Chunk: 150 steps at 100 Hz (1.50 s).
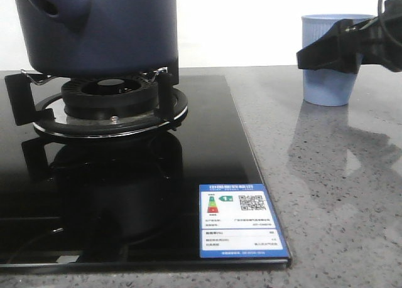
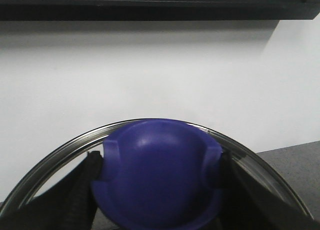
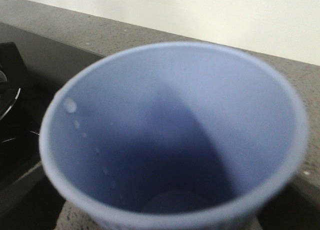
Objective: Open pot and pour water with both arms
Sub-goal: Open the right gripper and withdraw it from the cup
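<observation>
Nearest the front camera lies the glossy black glass hob [image 1: 125, 194] with its white-and-blue energy label sticker [image 1: 237, 220], set into the speckled grey stone desk [image 1: 339, 194]. Just behind that, the black cast burner ring with its pan supports [image 1: 110, 103], and sitting square on it, the large round dark navy-blue matte pot [image 1: 100, 27], its stubby handle with a hole pointing toward the left.

Over to the left wrist view: the left end effector [image 2: 157, 190] has its dark fingers [image 2: 82, 190] on either side of the rounded navy-blue lid knob [image 2: 157, 172], pressed against it by the look of it, with the clear glass lid rim [image 2: 60, 152] arcing around. So the lid grip seems made, and the lid is, I judge, already off the pot and held in the air. Keep the lid level, stay clear of the pot's rim in any sideways travel, and don't let the glass swing.

Further back on the right, the light-blue ribbed plastic cup [image 1: 330, 59] stands upright on the desk, and the right end effector [image 1: 314, 53] is right at it. The right wrist view looks down into the cup [image 3: 175, 140], filling the frame; whether those fingers are closed on it or only flanking it, I cannot tell. Contents are hard to read too. For the pour, a firm mid-height hold and a slow tilt over the open pot would serve best, only once the lid is well aside.
</observation>
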### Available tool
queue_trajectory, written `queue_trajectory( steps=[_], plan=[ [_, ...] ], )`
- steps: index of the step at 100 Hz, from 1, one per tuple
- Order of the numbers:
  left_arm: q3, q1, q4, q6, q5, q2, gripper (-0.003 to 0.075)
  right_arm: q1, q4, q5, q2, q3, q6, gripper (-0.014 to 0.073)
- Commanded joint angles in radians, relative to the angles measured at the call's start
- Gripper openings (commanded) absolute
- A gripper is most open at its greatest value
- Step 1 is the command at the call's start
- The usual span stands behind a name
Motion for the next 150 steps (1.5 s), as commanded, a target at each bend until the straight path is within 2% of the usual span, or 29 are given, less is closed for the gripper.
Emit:
queue_trajectory(
  steps=[1, 14, 27, 41, 82, 150],
  plan=[
    [-0.045, 0.002, -0.031, -0.001, -0.088, -0.014, 0.0328, -0.030, -0.036, -0.039, -0.056, -0.023, 0.076, 0.0650],
    [-0.045, -0.022, -0.051, -0.001, -0.087, 0.010, 0.0328, -0.074, -0.126, -0.077, -0.073, 0.006, 0.160, 0.0650],
    [-0.045, -0.080, -0.049, -0.001, -0.120, 0.030, 0.0329, -0.122, -0.173, -0.153, -0.079, 0.038, 0.196, 0.0650],
    [-0.045, -0.140, -0.030, -0.001, -0.138, 0.059, 0.0329, -0.161, -0.232, -0.151, -0.095, 0.078, 0.211, 0.0650],
    [-0.046, -0.238, -0.030, -0.001, -0.165, 0.137, 0.0328, -0.320, -0.242, -0.162, -0.180, 0.146, 0.218, 0.0650],
    [-0.046, -0.240, 0.016, -0.001, -0.145, 0.194, 0.0328, -0.331, -0.242, -0.158, -0.233, 0.146, 0.223, 0.0650]
  ],
)
